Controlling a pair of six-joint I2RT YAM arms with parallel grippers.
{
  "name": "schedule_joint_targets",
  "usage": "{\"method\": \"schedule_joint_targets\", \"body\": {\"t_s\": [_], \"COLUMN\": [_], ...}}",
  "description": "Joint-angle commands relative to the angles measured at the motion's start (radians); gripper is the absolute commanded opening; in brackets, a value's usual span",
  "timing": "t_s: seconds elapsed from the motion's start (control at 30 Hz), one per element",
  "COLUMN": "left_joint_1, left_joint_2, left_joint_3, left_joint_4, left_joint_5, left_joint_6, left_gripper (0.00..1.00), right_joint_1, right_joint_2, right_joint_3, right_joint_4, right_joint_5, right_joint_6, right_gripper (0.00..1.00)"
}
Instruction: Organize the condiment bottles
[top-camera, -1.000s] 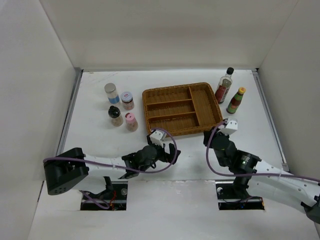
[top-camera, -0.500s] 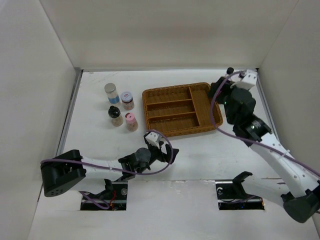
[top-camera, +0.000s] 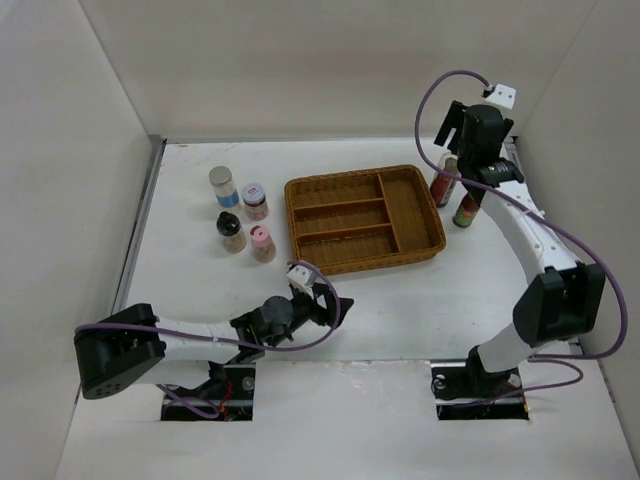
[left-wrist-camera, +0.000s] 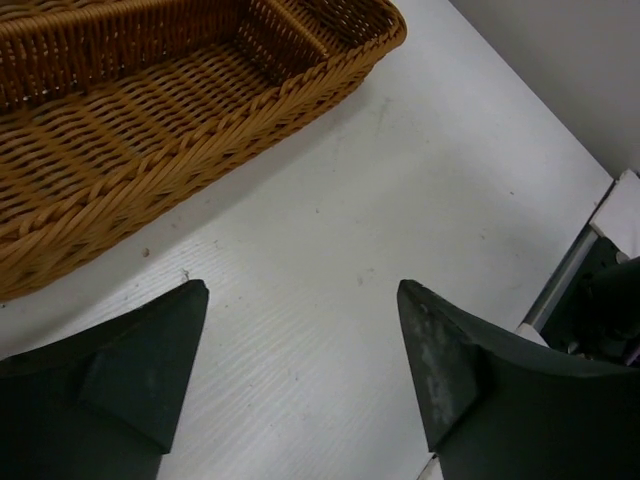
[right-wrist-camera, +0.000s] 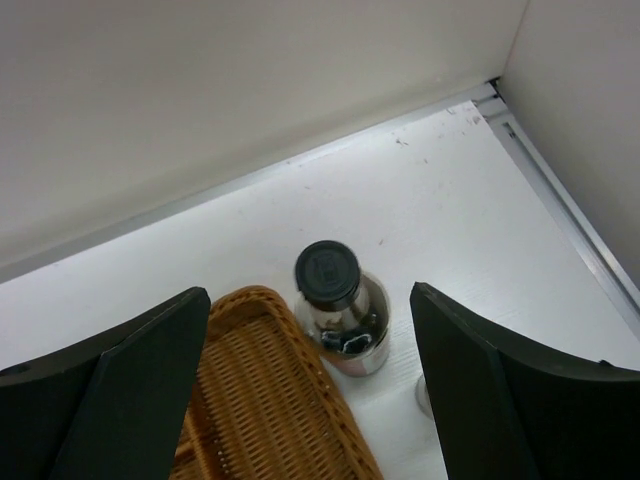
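Your right claw (right-wrist-camera: 308, 300) hangs apart over the black-capped bottle (right-wrist-camera: 328, 272).
It's lined up to grab (left claw (left-wrist-camera: 302, 290) rests low, also apart).

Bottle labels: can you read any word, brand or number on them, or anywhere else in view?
No text is readable in any view.
Black-capped bottle: red label, print too small.
Yellow-capped bottle: label blurred.
Silver-lid jar, patterned-lid jar, black-lid jar, pink-lid jar: labels too small.
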Motion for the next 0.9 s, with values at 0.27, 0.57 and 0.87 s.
{"method": "schedule_joint_targets", "body": {"t_s": [0.27, 0.57, 0.87], "left_joint_1": [0.002, -0.004, -0.004], "left_joint_2": [0.018, 0.025, 0.027], "left_joint_3": [-0.005, 0.002, 0.001], "left_joint_4": [0.113, 0.122, 0.124], "left_joint_5": [0.079, 0.098, 0.098], "left_joint_6": [-0.004, 0.001, 0.001], "left_gripper": [0.81, 0.81, 0.8], "right_joint_1": [-0.076, -0.065, -0.028], "right_joint_2": [0.154, 0.222, 0.186], "right_joint_3": [0.101, 0.113, 0.162], "right_joint_4": [0.007, 0.041, 0.143], "right_joint_5": [-0.088, -0.072, 0.059], "right_joint_6": [-0.025, -0.043, -0.126], "right_gripper": [0.82, 0.53, 0.16]}}
